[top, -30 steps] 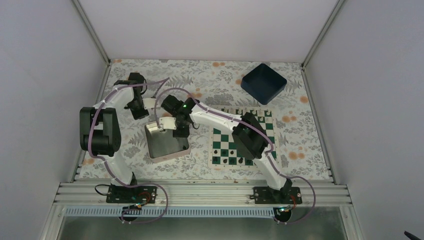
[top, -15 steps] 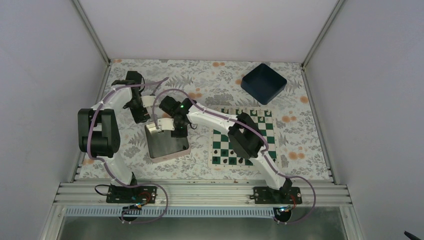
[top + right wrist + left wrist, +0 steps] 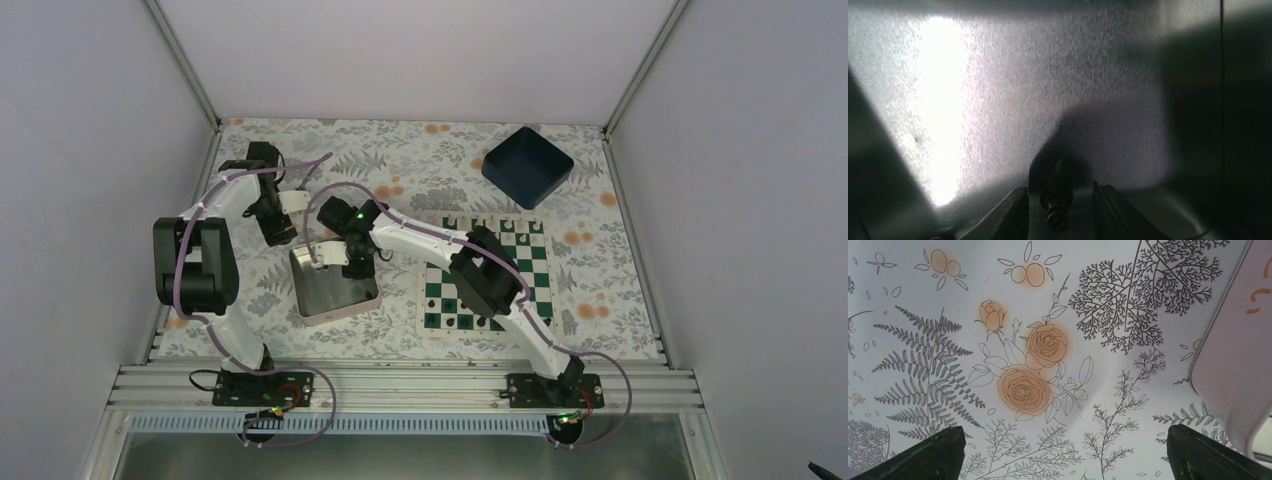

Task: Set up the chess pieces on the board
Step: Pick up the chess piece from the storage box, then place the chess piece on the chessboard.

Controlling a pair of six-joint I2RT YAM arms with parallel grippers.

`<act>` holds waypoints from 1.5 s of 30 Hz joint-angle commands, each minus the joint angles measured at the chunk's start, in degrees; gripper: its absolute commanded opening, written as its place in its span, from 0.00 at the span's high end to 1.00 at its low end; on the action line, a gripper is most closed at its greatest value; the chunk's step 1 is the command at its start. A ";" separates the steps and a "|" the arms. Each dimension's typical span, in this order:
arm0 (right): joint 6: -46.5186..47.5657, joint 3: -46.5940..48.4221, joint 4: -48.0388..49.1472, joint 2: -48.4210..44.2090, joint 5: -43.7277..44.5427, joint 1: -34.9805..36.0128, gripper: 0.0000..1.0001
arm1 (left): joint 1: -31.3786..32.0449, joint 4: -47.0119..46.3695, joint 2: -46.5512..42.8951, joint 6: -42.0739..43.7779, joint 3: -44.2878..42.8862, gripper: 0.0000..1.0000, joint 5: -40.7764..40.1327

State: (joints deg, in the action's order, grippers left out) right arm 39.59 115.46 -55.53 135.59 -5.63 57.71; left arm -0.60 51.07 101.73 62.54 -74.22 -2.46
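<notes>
Having come down lower in the tin (image 3: 335, 297), the right end effector (image 3: 1058, 192) straddles a black chess piece (image 3: 1056, 206), fingers (image 3: 1015, 212) narrowly parted and not yet pinching, so a pick seems close; the board (image 3: 522, 252) waits at 3 o'clock past the tin's wall, the left end effector (image 3: 1068, 452) wide open, empty, at the tin's 11 o'clock.

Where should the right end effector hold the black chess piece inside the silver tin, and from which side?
Take the chess piece across its slim body, just beyond the round knob, coming down from above. It sits midway between the open fingers of the right end effector, with bare tin floor on both sides, so closing straight in looks enough.
</notes>
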 commanded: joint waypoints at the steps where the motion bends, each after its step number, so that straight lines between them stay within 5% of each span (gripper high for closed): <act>1: 0.28 3.33 -1.34 2.01 -1.36 0.56 0.68 | -0.69 -0.53 -1.33 1.01 -0.14 0.00 1.44; 16: -0.59 3.56 -4.10 -1.33 -1.30 0.65 0.95 | -0.98 0.43 -1.21 0.67 -1.30 0.00 2.47; 26: -3.04 1.02 -7.39 -12.29 -1.45 -1.05 0.96 | -0.91 1.11 -2.10 0.11 -2.10 0.00 1.71; 45: -2.09 -54.87 -0.72 -60.24 -1.57 -33.55 0.94 | -0.76 -1.79 -0.32 -5.67 -4.11 0.00 1.62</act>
State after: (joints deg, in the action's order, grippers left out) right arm 36.03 68.20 -58.57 80.55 -5.85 28.14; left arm -1.15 50.74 100.92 59.05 -77.14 -1.45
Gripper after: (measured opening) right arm 0.071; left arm 0.999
